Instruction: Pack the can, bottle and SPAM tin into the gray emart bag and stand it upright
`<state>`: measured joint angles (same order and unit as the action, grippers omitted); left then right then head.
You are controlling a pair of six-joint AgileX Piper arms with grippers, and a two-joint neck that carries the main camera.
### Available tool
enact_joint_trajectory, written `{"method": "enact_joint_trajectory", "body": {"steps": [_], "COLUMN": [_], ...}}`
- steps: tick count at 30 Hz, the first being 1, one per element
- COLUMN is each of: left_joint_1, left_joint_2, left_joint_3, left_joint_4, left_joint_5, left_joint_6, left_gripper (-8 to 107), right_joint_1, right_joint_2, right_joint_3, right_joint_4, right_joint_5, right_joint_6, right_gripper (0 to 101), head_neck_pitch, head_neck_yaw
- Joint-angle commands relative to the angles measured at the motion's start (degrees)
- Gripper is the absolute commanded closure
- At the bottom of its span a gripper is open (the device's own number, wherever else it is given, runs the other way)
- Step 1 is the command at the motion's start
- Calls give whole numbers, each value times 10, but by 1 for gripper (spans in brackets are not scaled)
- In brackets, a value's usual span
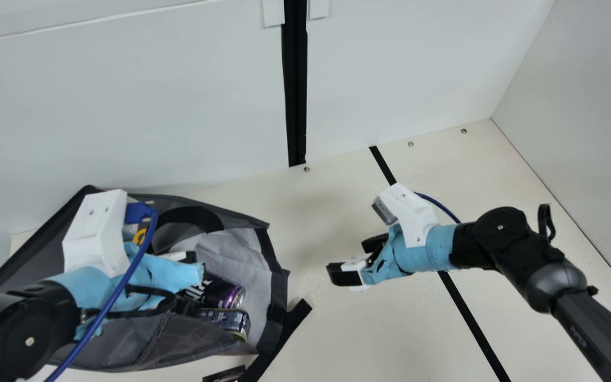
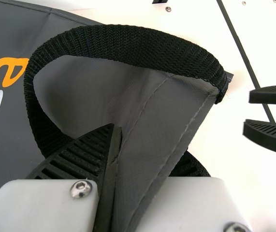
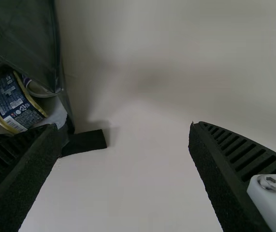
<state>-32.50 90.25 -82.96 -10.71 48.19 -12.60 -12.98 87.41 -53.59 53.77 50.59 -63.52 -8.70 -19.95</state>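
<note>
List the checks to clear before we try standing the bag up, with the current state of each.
1. Purple can inside the gray emart bag: ok, lying near the mouth.
2. SPAM tin inside: ok, beside the can, also near the mouth.
3. Bottle packed: cannot tell. A dark item outside the bag, at the main view's bottom edge, can't be identified.
4. Left gripper closed on bag fabric: ok. Firmness of the hold: cannot tell.
5. Right gripper open and empty: ok.
6. Bag upright: not ok, it lies on its side with the mouth towards the right arm.
</note>
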Motion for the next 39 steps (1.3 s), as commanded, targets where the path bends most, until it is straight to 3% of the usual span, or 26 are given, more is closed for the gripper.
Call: {"method": "enact_joint_trajectory", "body": {"steps": [1, 15, 39], "left_joint_1": [0, 0, 0], "left_joint_2": [0, 0, 0], "left_joint_3": [0, 0, 0], "left_joint_4": [0, 0, 0], "left_joint_5": [0, 0, 0], "left_joint_6": [0, 0, 0], "left_gripper": [107, 107, 107], "right_joint_1": [10, 79, 168], "right_joint_2": [6, 56, 157], "right_joint_3": [1, -3, -58], "right_joint_4": [6, 49, 118], "right_joint_5": [-1, -20, -31], "right_joint_6": [-4, -28, -65], "right_gripper": [6, 6, 6], "head_neck_pitch": [-13, -13, -13], "head_neck_yaw": [0, 0, 0]}}
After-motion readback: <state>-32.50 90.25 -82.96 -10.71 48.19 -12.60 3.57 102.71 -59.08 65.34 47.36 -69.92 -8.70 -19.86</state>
